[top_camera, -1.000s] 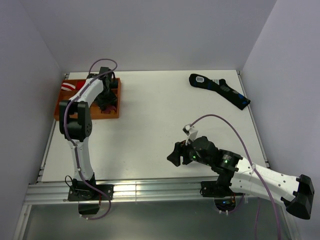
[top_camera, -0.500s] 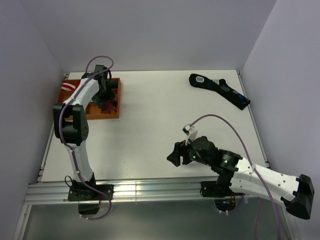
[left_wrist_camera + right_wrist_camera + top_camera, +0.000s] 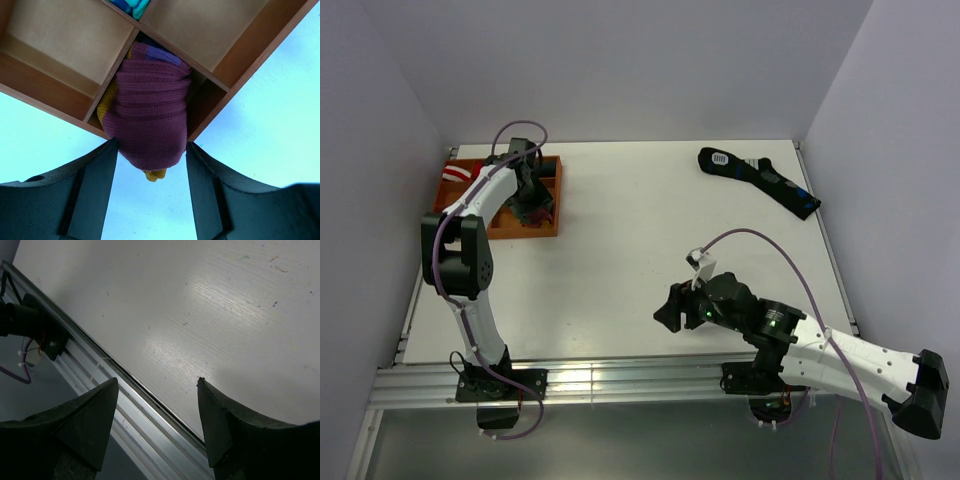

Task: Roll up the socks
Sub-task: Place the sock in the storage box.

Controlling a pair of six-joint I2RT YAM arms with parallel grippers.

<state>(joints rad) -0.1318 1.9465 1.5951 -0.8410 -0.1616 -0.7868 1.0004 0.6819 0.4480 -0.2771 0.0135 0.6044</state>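
The maroon sock [image 3: 150, 120], rolled into a thick bundle with a mustard-yellow tip and a purple cuff band, lies in a near compartment of the orange-brown wooden box [image 3: 240, 55]. Its end is inside the box, by the near right corner. My left gripper [image 3: 151, 145] is open, its fingertips on either side of the bundle's end, right at its edges. From above, the left gripper [image 3: 532, 198] is over the box [image 3: 556, 190] at the far left, mostly hiding the sock. My right gripper [image 3: 668, 308] is open and empty near the table's front edge [image 3: 157, 382].
A long black sock [image 3: 760, 180] with blue marks lies at the far right. A red-and-white striped bundle [image 3: 455, 172] sits in the box's left end, and a teal bundle [image 3: 127, 6] fills another compartment. An aluminium rail [image 3: 125, 410] runs along the front edge.
The left arm's elbow has swung left and the left gripper has shifted slightly toward the near side over the box. The right arm has not moved.
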